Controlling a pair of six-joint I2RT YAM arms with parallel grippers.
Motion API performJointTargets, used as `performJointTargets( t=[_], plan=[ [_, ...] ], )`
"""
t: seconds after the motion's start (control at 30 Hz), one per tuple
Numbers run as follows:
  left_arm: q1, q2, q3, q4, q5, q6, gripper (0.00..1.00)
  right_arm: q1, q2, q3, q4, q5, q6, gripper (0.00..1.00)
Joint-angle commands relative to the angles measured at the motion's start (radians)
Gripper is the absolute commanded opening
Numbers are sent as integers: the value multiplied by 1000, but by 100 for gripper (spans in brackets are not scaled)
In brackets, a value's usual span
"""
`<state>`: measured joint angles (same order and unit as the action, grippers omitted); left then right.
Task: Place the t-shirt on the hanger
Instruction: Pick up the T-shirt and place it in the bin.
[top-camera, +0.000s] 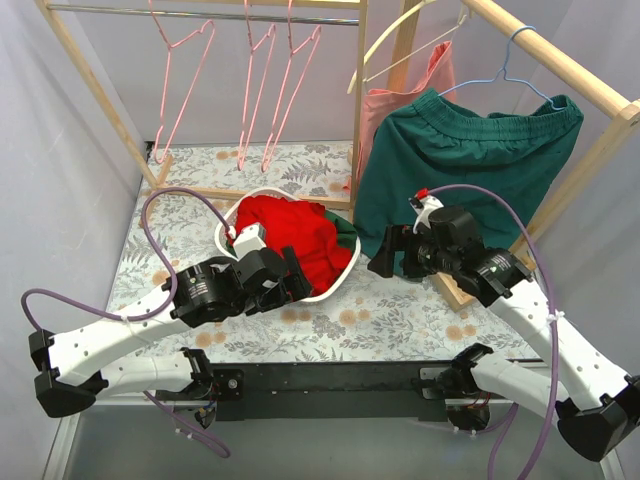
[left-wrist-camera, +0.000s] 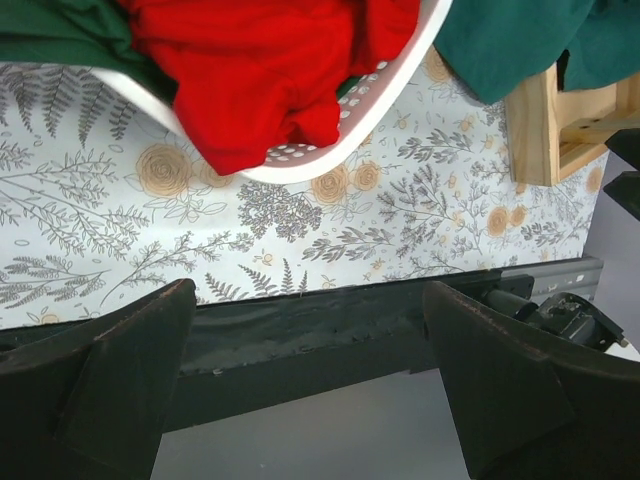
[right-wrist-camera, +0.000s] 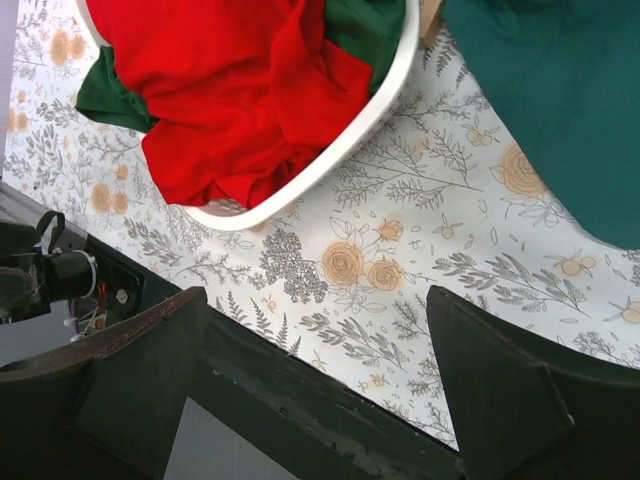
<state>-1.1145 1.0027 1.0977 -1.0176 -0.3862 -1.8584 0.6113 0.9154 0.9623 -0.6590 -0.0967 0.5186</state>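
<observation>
The red t-shirt (top-camera: 290, 235) lies crumpled in the white basket (top-camera: 222, 238) at the table's middle. It also shows in the left wrist view (left-wrist-camera: 270, 70) and the right wrist view (right-wrist-camera: 230, 90). Three pink wire hangers (top-camera: 180, 80) hang on the rail at the back left. My left gripper (top-camera: 293, 278) is at the basket's near rim, open and empty (left-wrist-camera: 310, 390). My right gripper (top-camera: 385, 255) is just right of the basket, open and empty (right-wrist-camera: 315, 390).
A dark green garment (top-camera: 470, 160) hangs on a light blue hanger at the right. A salmon-pink cloth (top-camera: 400, 100) hangs on a cream hanger behind it. A wooden rack post (top-camera: 360, 100) stands behind the basket. More dark green cloth (right-wrist-camera: 105, 95) lies in the basket.
</observation>
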Motion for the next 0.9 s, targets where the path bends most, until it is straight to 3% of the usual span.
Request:
performJointTargets(
  t=[0.0,0.1,0.2,0.23,0.27,0.37,0.63,0.73,0.77,0.87],
  plan=[
    [7,-12,-27,-30,-40,-76,98,57,74,21,131,-17,0,98],
    [8,-12,-35,-45,-46,-104,98,187,224,119,160,90,0,94],
    [12,-15,-22,-70,-54,-127,98,223,388,206,173,150,21,84],
    [13,-16,-16,-82,-57,-133,98,225,448,217,202,156,23,80],
    [13,-22,-13,-82,-60,-134,98,225,474,225,213,184,29,70],
    [13,-29,-1,-76,-63,-130,98,225,575,260,243,245,37,56],
    [13,-27,34,-81,-79,-105,98,226,778,366,242,236,84,51],
    [13,-21,39,-76,-75,-93,98,226,752,389,214,271,84,27],
    [13,-18,44,-76,-75,-82,98,226,737,412,202,284,78,5],
    [15,-3,51,-72,-79,-67,98,226,653,475,124,307,69,1]
  ],
)
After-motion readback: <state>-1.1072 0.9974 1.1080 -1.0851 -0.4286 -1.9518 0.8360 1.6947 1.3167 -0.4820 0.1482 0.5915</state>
